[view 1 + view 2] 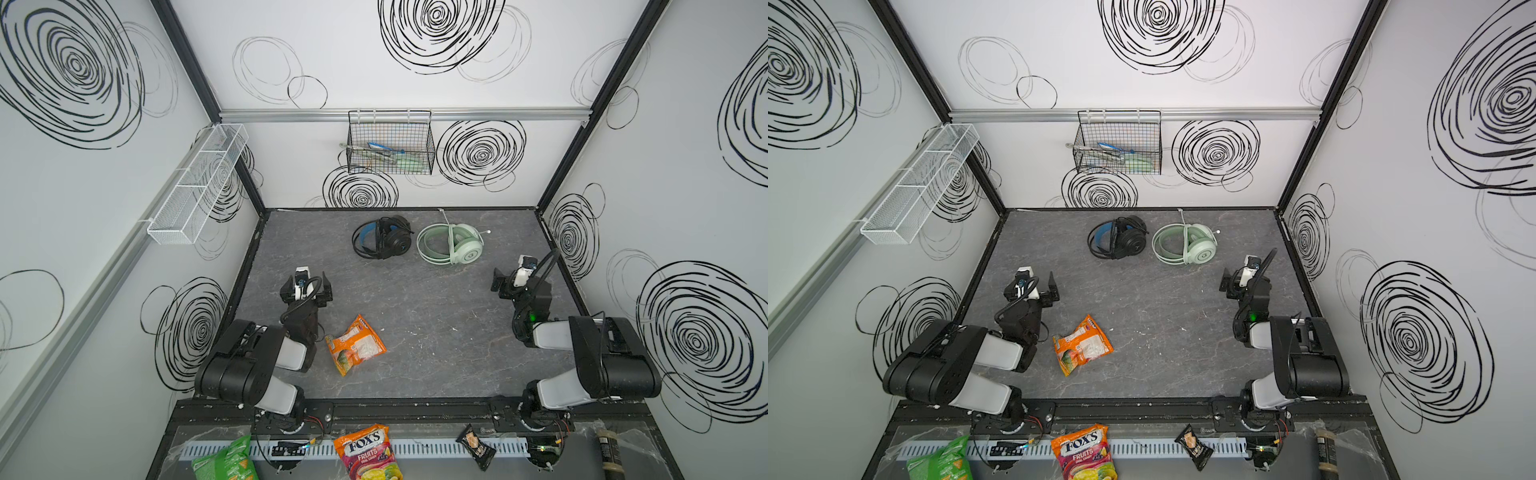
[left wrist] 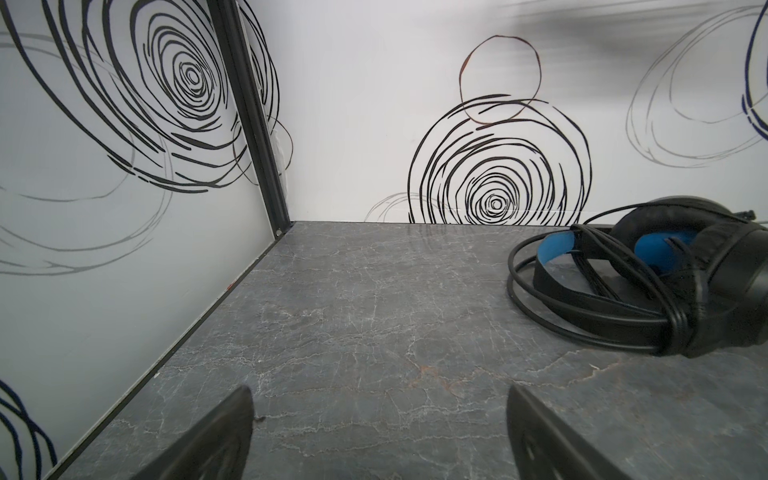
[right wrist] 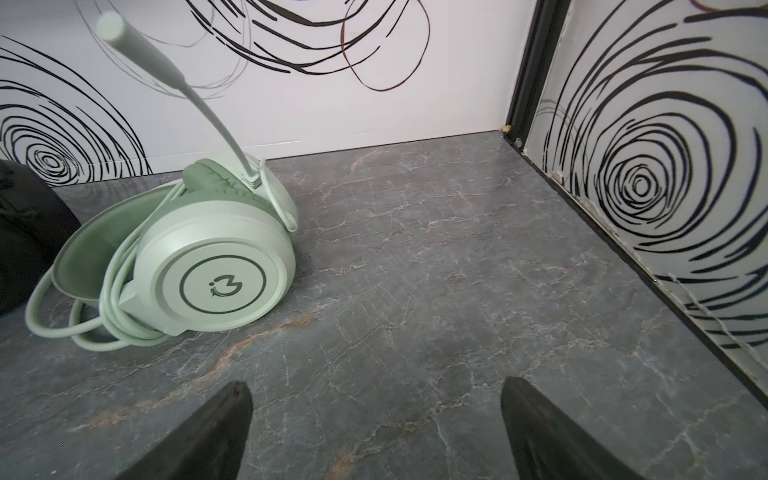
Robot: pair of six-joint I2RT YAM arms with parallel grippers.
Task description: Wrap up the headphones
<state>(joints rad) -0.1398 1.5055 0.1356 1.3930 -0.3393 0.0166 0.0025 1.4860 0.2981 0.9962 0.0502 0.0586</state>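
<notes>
Black and parted, the two fingers of the left gripper (image 2: 380, 436) stand wide over bare grey table (image 1: 436, 324), clamped on nothing. It hangs to the left of the orange candy bag (image 1: 355, 345) and a little beyond it.

Well beyond that bag, close to the back wall, lies the black headset (image 1: 384, 239). It is on its side, blue-lined band to the left and ear cups stacked to the right, so its long axis runs across the table. Its black cable (image 2: 582, 328) lies in loops along the band and round the lower cup.

Just right of it, apart by a narrow gap, the mint-green headset (image 1: 451, 243) lies the same way, band left and cups right. Its pale cable (image 3: 83, 332) is looped beside the near cup and its microphone boom (image 3: 199, 99) sticks up.

Far right of the bag, the right gripper (image 3: 376, 399) also has its fingers spread with nothing between them.

The black headset sits ahead and to the right of the left gripper; the mint one sits ahead and to the left of the right gripper, and closer to it. Each arm would likely take its own, reaching inward. Both cables look largely gathered; whether the wrapping is finished I cannot tell.
</notes>
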